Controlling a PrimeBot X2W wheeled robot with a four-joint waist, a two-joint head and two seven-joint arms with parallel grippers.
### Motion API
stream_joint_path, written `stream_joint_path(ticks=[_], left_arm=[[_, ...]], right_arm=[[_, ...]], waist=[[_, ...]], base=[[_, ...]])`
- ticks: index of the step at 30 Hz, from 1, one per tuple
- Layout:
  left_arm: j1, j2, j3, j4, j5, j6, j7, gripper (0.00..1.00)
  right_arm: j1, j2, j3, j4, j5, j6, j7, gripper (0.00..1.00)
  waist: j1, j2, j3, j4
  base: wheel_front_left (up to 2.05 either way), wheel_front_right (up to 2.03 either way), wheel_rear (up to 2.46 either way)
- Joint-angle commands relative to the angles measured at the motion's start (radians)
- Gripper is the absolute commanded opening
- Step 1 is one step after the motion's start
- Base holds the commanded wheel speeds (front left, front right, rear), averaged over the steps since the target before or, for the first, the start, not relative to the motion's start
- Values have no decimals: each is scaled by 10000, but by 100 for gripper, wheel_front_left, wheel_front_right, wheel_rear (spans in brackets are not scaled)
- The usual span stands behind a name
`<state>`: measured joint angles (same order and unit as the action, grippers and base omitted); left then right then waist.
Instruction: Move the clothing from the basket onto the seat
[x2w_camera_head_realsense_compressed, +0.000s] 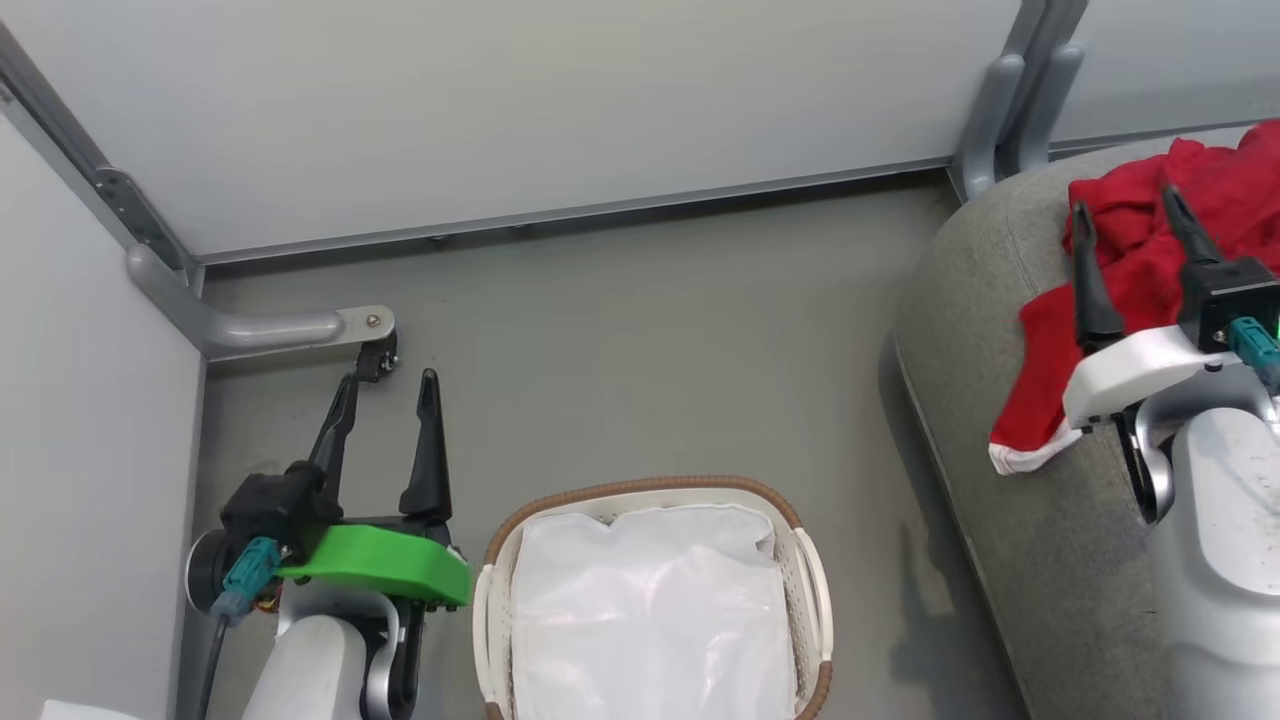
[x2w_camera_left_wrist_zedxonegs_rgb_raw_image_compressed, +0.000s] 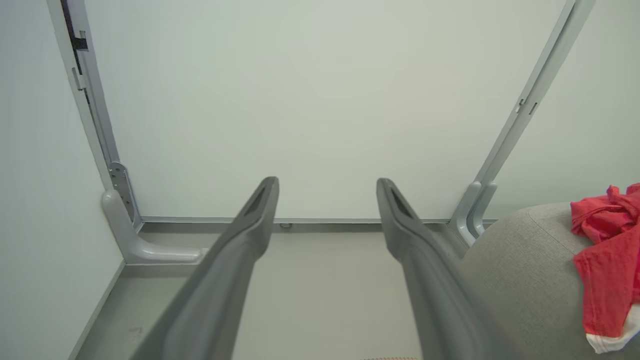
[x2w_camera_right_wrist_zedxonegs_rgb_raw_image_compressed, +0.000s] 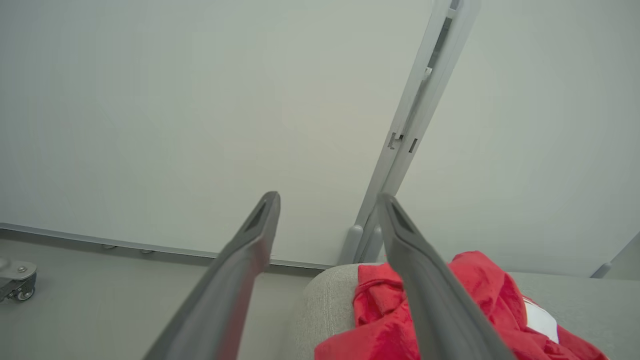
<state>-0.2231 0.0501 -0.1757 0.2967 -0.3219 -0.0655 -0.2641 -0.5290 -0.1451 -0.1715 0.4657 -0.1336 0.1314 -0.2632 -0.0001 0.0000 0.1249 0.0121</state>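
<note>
Head view first: the basket (x2w_camera_head_realsense_compressed: 640, 487) sits on the floor right in front of me, and all I can see inside it is the white cloth liner (x2w_camera_head_realsense_compressed: 650, 610), nothing red. My left gripper (x2w_camera_head_realsense_compressed: 392, 378) hangs beside the basket over the floor, fingers spread, holding nothing. My right gripper (x2w_camera_head_realsense_compressed: 1123, 198) is over the seat (x2w_camera_head_realsense_compressed: 1010, 560), fingers apart too, straddling the clothing (x2w_camera_head_realsense_compressed: 1135, 265), which lies in a red heap on the cushion with a white-trimmed end drooping over the edge.

Left wrist view: left gripper (x2w_camera_left_wrist_zedxonegs_rgb_raw_image_compressed: 327, 181) wide apart, pointing at the wall, with the clothing (x2w_camera_left_wrist_zedxonegs_rgb_raw_image_compressed: 607, 270) off to the side on the seat (x2w_camera_left_wrist_zedxonegs_rgb_raw_image_compressed: 520, 280).

Right wrist view: right gripper (x2w_camera_right_wrist_zedxonegs_rgb_raw_image_compressed: 328, 196) spread, nothing pinched, with the clothing (x2w_camera_right_wrist_zedxonegs_rgb_raw_image_compressed: 380, 320) bunched just under one finger on the seat (x2w_camera_right_wrist_zedxonegs_rgb_raw_image_compressed: 325, 300).

So I reckon this is the let-go step and the job's basically done. Next move, I'd say: lift the right arm straight up and away so a finger doesn't snag the fabric and drag that hanging end off.
</note>
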Motion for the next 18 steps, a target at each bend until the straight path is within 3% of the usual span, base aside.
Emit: stream_joint_path(ticks=[1, 12, 18], left_arm=[[225, 8, 121, -30, -70, 38, -3, 100], [1086, 10, 637, 19, -365, 149, -3, 100], [1451, 10, 763, -45, -502, 230, -3, 100]], right_arm=[[121, 71, 129, -115, 39, -14, -22, 100], [1231, 811, 561, -781, 389, -14, -20, 100], [2073, 912, 779, -1240, 566, -15, -22, 100]], waist=[[1, 0, -281, 251], [1, 0, -1020, 630], [1, 0, -1184, 730]], base=[[0, 0, 0], [0, 0, 0], [0, 0, 0]])
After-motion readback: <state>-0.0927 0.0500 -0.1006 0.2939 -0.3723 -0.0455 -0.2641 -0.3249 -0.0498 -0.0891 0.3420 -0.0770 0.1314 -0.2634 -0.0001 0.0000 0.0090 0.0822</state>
